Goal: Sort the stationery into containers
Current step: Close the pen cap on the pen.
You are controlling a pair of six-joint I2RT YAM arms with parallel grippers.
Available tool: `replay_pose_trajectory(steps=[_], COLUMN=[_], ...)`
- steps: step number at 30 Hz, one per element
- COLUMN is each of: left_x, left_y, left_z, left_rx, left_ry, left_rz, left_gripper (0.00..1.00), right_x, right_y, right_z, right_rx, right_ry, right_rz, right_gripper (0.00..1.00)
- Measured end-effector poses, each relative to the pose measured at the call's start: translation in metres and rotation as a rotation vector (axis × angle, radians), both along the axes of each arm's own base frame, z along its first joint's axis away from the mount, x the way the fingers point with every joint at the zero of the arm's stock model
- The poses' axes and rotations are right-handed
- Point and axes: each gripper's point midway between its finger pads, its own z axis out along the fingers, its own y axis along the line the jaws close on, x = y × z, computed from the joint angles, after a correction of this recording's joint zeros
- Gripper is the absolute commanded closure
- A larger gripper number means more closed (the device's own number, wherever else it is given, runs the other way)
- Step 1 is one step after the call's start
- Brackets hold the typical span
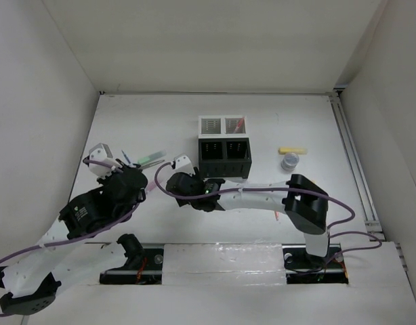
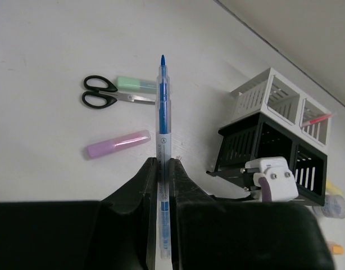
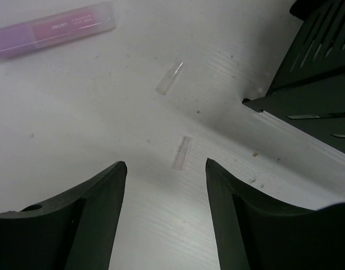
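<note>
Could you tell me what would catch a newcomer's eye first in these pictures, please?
The left hand stands out first: it is clamped on a blue pen whose tip points away over the table. Next comes the cluster of four bins, two black and two white, in the middle. The open right hand hangs low over two small clear pieces beside the black ones.

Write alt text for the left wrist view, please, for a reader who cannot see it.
The left gripper is shut on a blue pen pointing away. Left of it lie black-handled scissors, a green marker and a pink marker; to the right stand two black bins and two white bins, a red pen in a white one.
</note>
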Motion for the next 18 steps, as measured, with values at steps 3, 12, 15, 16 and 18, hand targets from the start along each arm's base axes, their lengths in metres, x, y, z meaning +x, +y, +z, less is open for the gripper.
replay_pose_trajectory(steps=[3,12,15,16,18], left_x=[-0.001,0.001,0.002,0.003,0.003], left_y=[0.002,-0.001,-0.002,-0.003,-0.004], left_z=[0.003,0.005,0.007,0.007,0.008], left_rx=[-0.016,-0.015,-0.014,-0.015,-0.016], left_ry=[-0.018,-0.041,-0.045,-0.047,-0.05], left_rz=[0.002,-0.02,-0.026,-0.029,-0.033], left_gripper=[1.0,1.0,1.0,1.0,1.0], right_x=[0.006,0.018,0.016,0.016,0.016], right_y=[-0.004,-0.008,-0.009,-0.009,-0.01], right_z=[-0.009,-0.029,-0.04,-0.042,-0.043], right_rx=[-0.015,-0.031,-0.047,-0.049,-0.048], right_ry=[0.011,0.035,0.048,0.052,0.058], right_rz=[-0.019,-0.068,-0.077,-0.08,-0.09], right_gripper=[0.37,0.4,0.43,0.43,0.45])
